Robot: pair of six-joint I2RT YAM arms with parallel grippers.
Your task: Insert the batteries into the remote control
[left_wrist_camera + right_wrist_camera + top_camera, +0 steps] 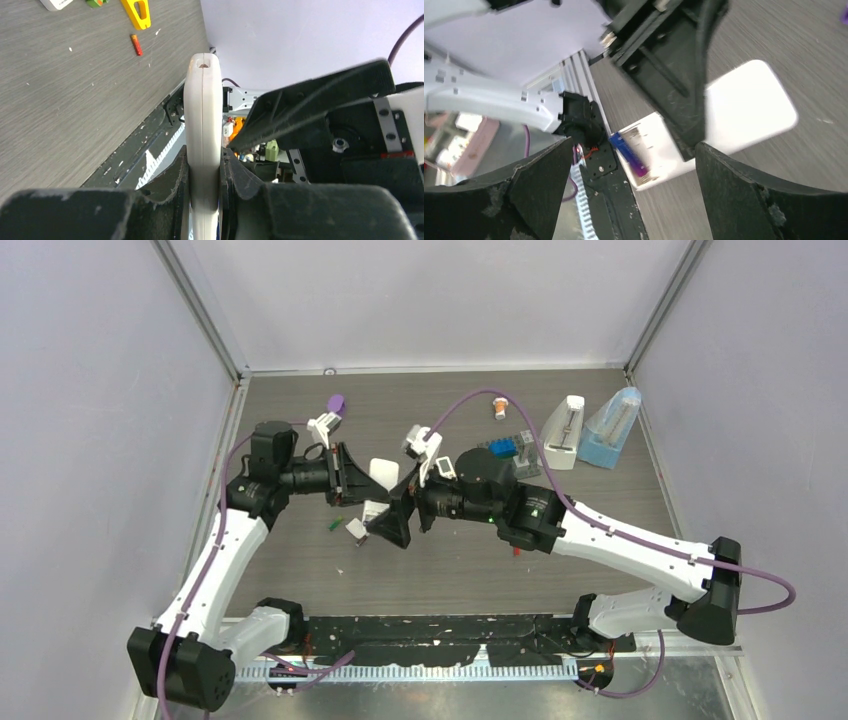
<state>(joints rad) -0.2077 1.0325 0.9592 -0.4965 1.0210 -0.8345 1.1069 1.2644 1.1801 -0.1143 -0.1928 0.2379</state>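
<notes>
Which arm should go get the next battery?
Right. The right fingers are open and hold nothing. The left fingers are shut on the remote, so letting go would probably drop it. A red-orange battery lies on the table.

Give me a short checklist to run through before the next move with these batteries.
1. Left gripper clamped on the remote: ok, it is held edge-on between both fingers.
2. Right gripper free: ok, jaws wide apart, nothing held.
3. Purple battery in the remote's open bay: ok, it lies inside.
4. That battery fully seated: cannot tell, the view is blurred.
5. Another battery ready: ok, a red-orange battery lies loose on the table.
</notes>
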